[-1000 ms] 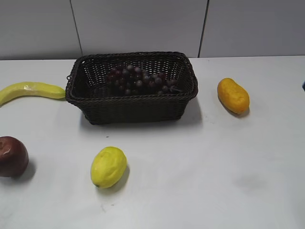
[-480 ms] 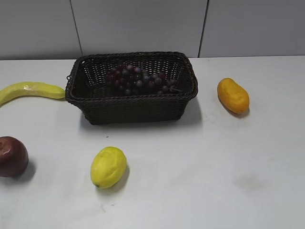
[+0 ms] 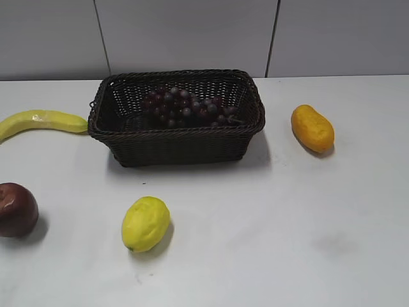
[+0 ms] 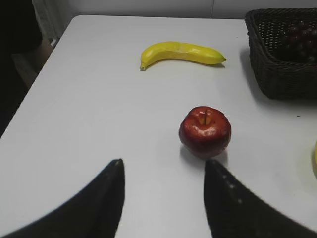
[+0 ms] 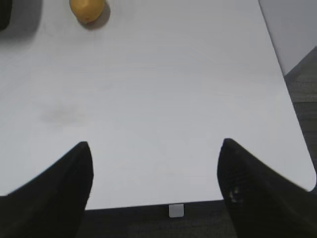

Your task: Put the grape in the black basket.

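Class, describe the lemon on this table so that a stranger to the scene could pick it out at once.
Find the black basket at the back of the white table. In front of it, nearer the camera, lies the lemon. It is pale yellow and oval, unlike the curved banana and the round red apple.

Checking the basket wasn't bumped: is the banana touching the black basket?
Apart. The left wrist view shows bare white table between the banana tip and the black basket wall; the exterior view is too tight to tell.
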